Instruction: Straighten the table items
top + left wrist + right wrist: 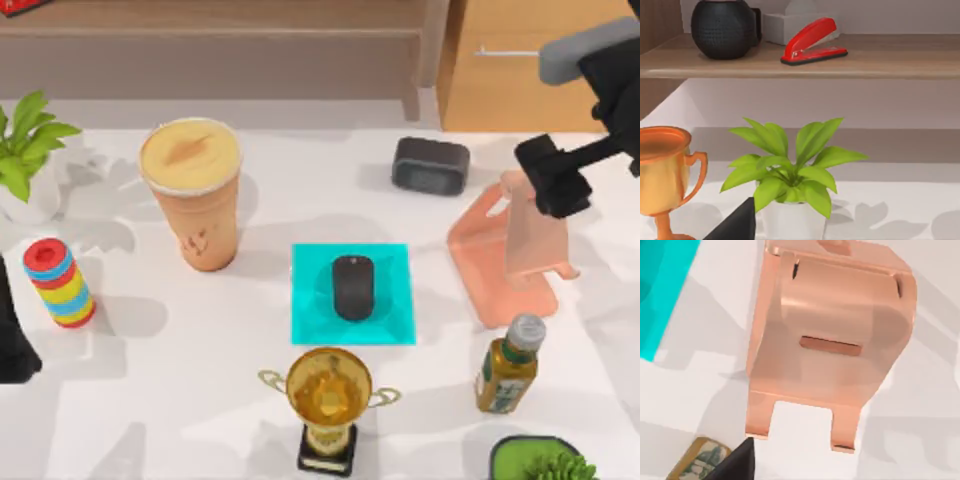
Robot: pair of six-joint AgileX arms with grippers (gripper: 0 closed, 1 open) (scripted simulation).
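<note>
Our small black oval computer mouse [352, 287] lies flat on the bright teal square mat [400, 262] in the middle of the big white table [200, 400]. Its long side points away from us, up and down in the top view, so it looks straight. The tall tan drink cup with the foamy top [194, 192] stands upright, well to the left of the mat.

Our right gripper [553, 178] hangs above the shiny pink phone stand [510, 255], which sits on the right side of the table. In the right wrist view the stand [830, 340] has nothing resting on it. We cannot tell if this gripper's fingers are apart or together.

Our left arm [14, 345] waits at the left edge of the table, and we cannot tell how its fingers are.

We think the right arm is nearer to the mouse, which lies to the left of the right gripper. The cup is closer to the left arm.
</note>
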